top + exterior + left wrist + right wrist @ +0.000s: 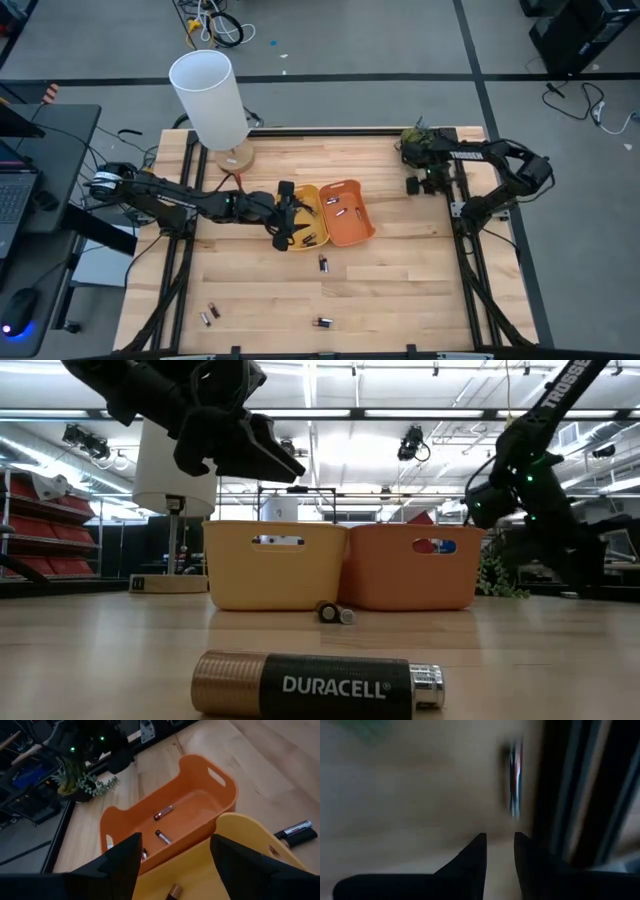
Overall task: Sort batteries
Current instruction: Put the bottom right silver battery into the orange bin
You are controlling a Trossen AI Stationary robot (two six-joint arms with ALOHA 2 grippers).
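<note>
1. Pale wood planks make up the table [400,290], and two small bins sit side by side near its middle: a yellow bin [308,222] and an orange bin [347,212], touching each other.
2. The left gripper [287,216] hangs over the yellow bin's rim, fingers [118,865] spread apart with nothing between them; in the left wrist view the gap looks down onto both bins.
3. Inside the orange bin lie at least three batteries [163,812], apart from one another on its floor; more cells show in the yellow bin.
4. Loose batteries lie on the table outside the bins: two just off the bins on the near side [323,263], one close to the near edge [322,322], and a pair toward the near-left corner [209,316].
5. In the low view a Duracell cell [318,684] lies on its side in the foreground, and two small cells rest just in front of where the two bins meet.
6. The right gripper [418,185] moves near the far-right corner beside a small green plant [417,141]; its fingers [472,857] stand narrowly apart and hold nothing.
7. A white lamp [210,98] on a wooden base stands by the far edge, left of the bins.
</note>
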